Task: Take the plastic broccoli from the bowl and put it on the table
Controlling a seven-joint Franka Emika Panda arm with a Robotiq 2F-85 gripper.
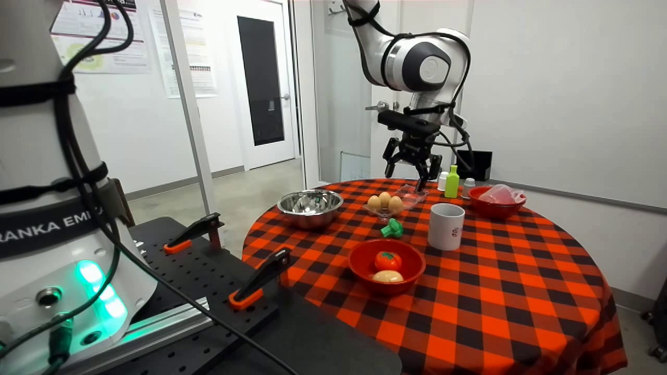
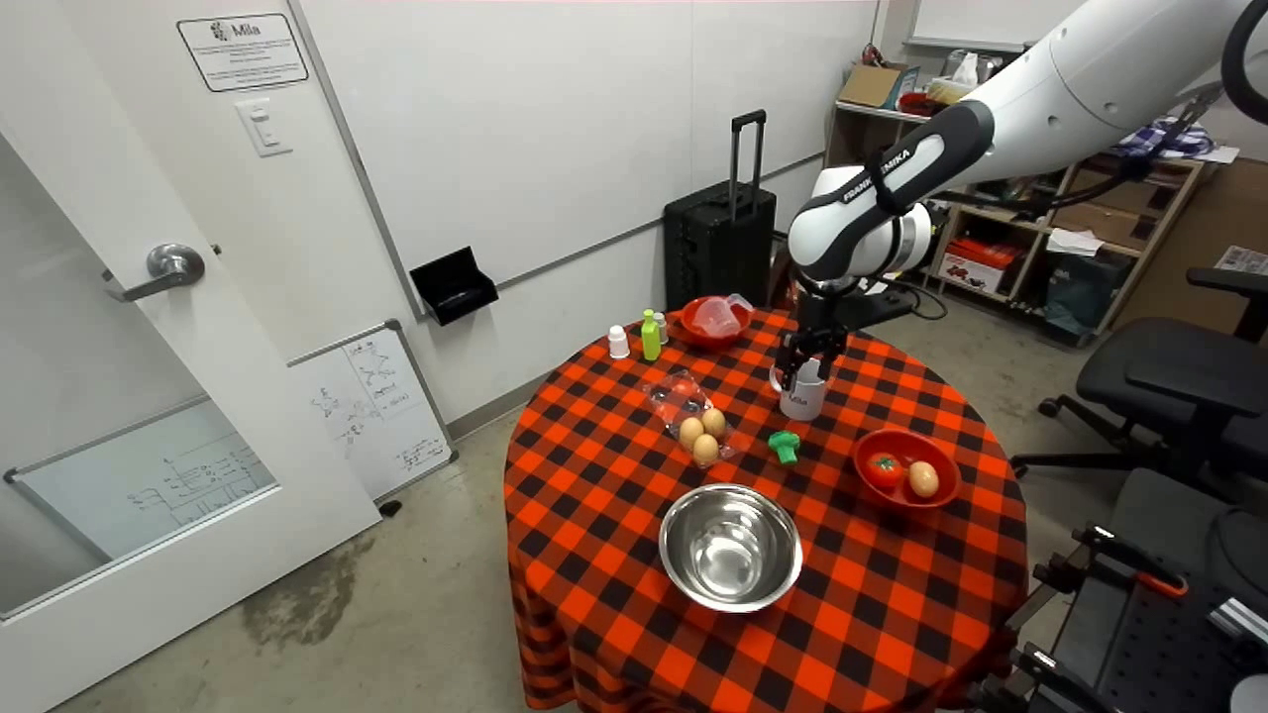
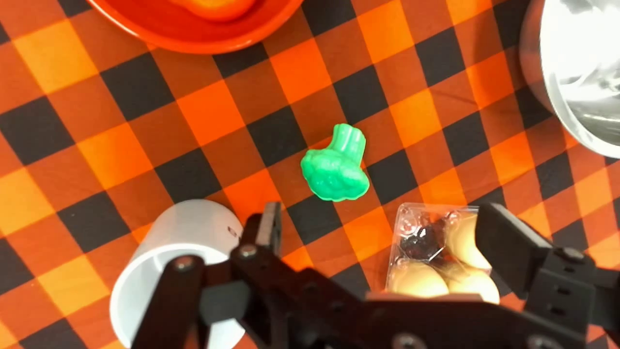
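Observation:
The green plastic broccoli (image 1: 392,228) lies on the table (image 1: 500,281) with the red-and-black checkered cloth, outside the red bowl (image 1: 358,260). The broccoli also shows in an exterior view (image 2: 785,447) and lies on its side near the middle of the wrist view (image 3: 335,167). The bowl holds a toy tomato (image 2: 884,470) and an egg (image 2: 923,479); part of its rim shows in the wrist view (image 3: 203,46). My gripper (image 3: 385,228) is open and empty, in the air above the table, with its fingers wide apart. The broccoli is not between the fingers.
A white mug (image 1: 446,227) stands near the broccoli. A clear carton with three eggs (image 2: 704,436) and a steel bowl (image 2: 731,548) are on other sides of it. A green bottle (image 1: 452,182), shakers (image 2: 618,342) and another red bowl (image 1: 492,209) with a pinkish piece stand farther off.

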